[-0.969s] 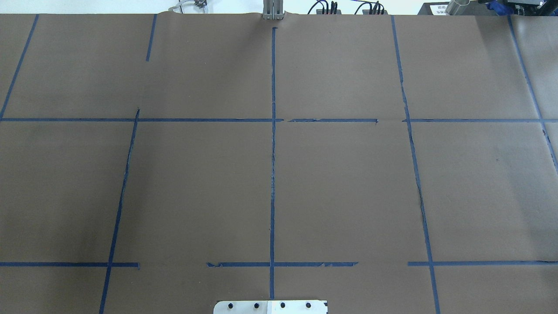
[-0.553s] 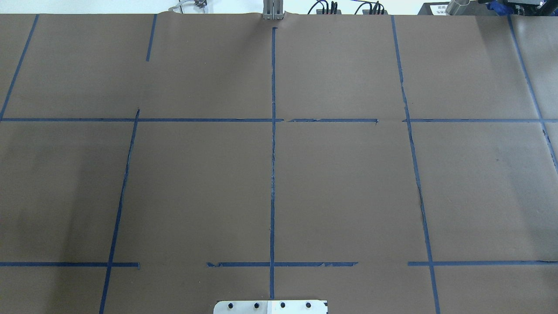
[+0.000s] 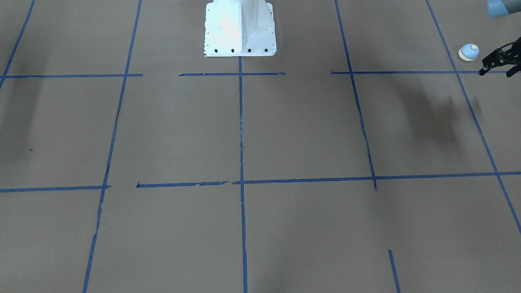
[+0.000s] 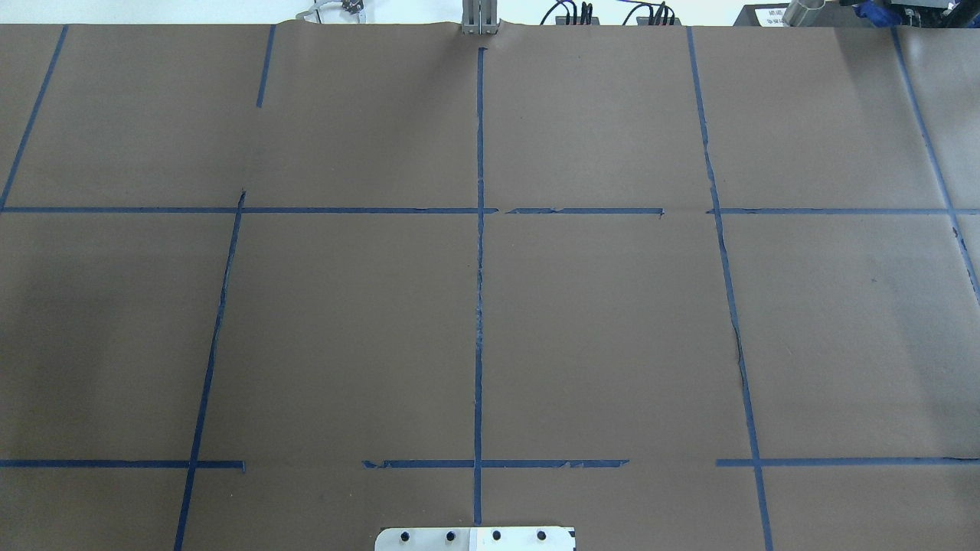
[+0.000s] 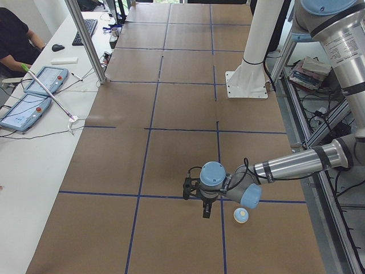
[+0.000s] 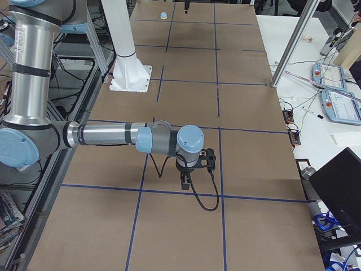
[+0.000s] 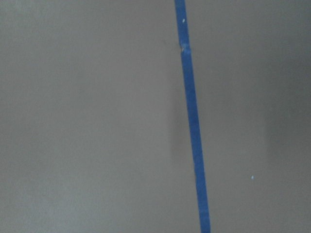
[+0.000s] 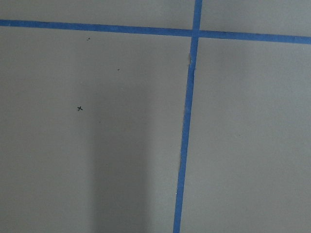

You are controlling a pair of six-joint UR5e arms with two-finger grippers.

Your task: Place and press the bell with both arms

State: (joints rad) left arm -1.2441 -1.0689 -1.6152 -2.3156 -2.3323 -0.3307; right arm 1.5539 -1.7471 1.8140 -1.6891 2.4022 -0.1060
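Where tape (image 3: pixel 241 122) grids brown paper (image 3: pixel 305 130), the bell (image 3: pixel 468 52) sits.

Robotics laboratory. Indicators: table (image 5: pixel 182 114) papered brown with blue tape grid (image 4: pixel 479 306); white pedestal (image 3: pixel 240 28) at 12 o'clock, front-facing view; control tablets (image 5: pixel 47 80), keyboard (image 5: pixel 84 31) and seated operator (image 5: pixel 14 40) at 10 o'clock, left view.

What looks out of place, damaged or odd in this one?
Only the blue tape: several grid lines are ragged and broken by gaps, and one runs crooked. The bell stands upright on the brown paper; nothing is spilled.
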